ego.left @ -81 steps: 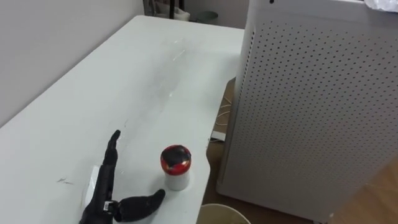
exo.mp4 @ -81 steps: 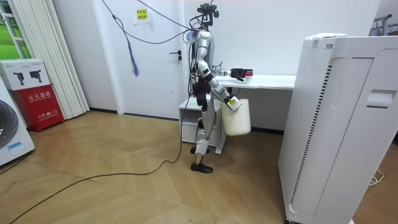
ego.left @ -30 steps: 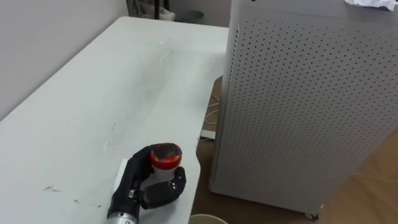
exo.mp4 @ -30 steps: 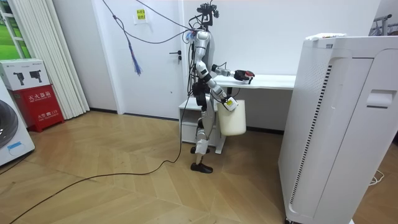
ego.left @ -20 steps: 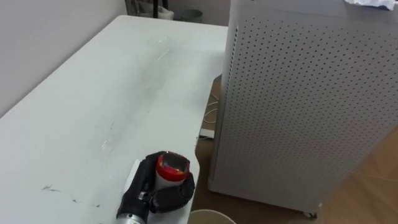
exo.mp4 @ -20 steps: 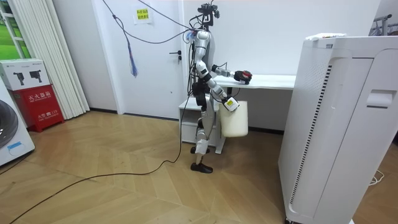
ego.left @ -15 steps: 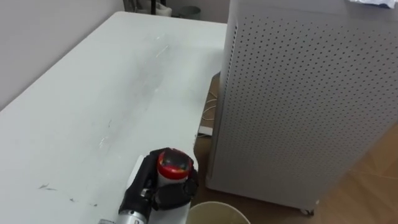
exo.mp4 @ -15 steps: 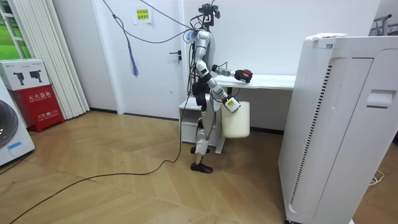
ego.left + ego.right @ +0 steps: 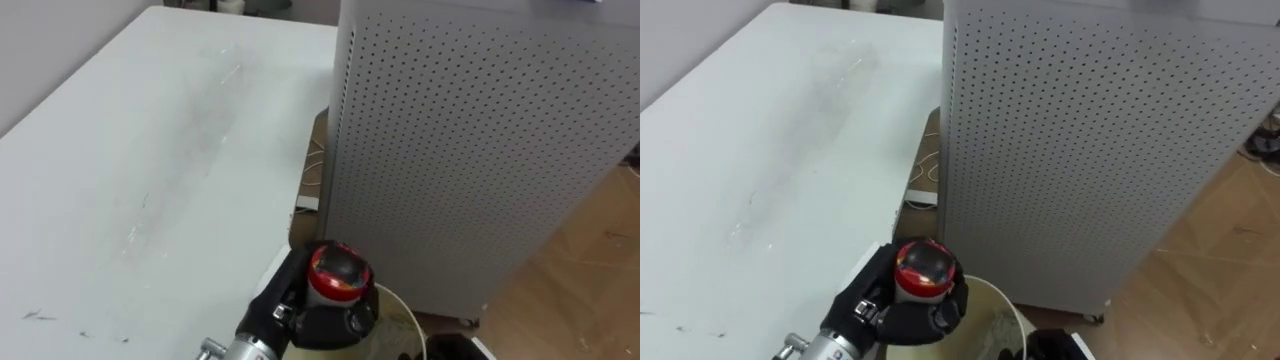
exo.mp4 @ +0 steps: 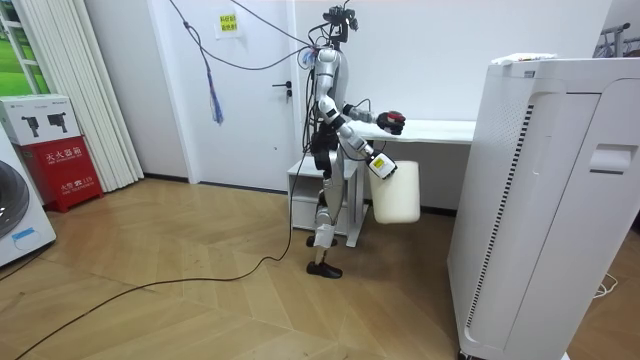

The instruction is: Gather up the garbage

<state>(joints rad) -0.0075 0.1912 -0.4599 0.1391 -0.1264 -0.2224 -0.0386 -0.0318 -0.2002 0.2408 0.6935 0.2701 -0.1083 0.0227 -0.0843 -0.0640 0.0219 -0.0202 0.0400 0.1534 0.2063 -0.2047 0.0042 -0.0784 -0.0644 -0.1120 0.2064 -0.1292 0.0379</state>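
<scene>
Left hand (image 9: pixel 298 303) with cup (image 9: pixel 338 273) now over bin (image 10: pixel 395 193)

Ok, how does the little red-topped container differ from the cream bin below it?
Size: the container fits inside the left hand's curled fingers; the bin is far bigger.
Top: the container is closed by a red cap; the bin is open.
Height: the container is held at about the level of the table; the bin hangs lower.
Both are off the floor.
</scene>
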